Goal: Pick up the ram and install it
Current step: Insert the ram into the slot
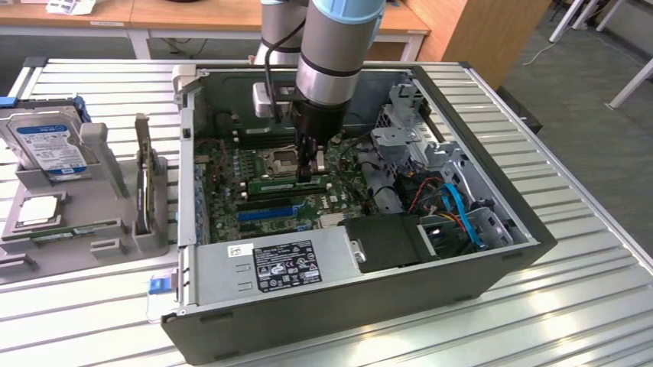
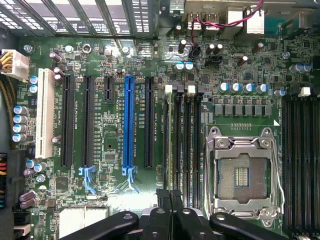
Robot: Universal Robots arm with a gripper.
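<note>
The ram (image 1: 277, 186) is a thin green stick standing on edge in one of the long black memory slots beside the CPU socket (image 1: 277, 160), inside the open computer case. My gripper (image 1: 306, 176) reaches straight down from the arm onto the stick's top edge, fingers pressed together on it. In the wrist view the ram (image 2: 172, 145) shows edge-on as a narrow greenish line in the slot nearest the blue expansion slot (image 2: 129, 125). The dark fingertips of my gripper (image 2: 170, 197) meet over its near end. White slot latches (image 2: 168, 89) sit at the far end.
The case walls (image 1: 490, 130) ring the motherboard. A power supply (image 1: 275, 264), drive cage and blue cables (image 1: 464, 214) crowd the near side. On the exterior view's left, a grey holder (image 1: 102, 245) carries a hard drive (image 1: 49, 141) and an upright card (image 1: 143, 180).
</note>
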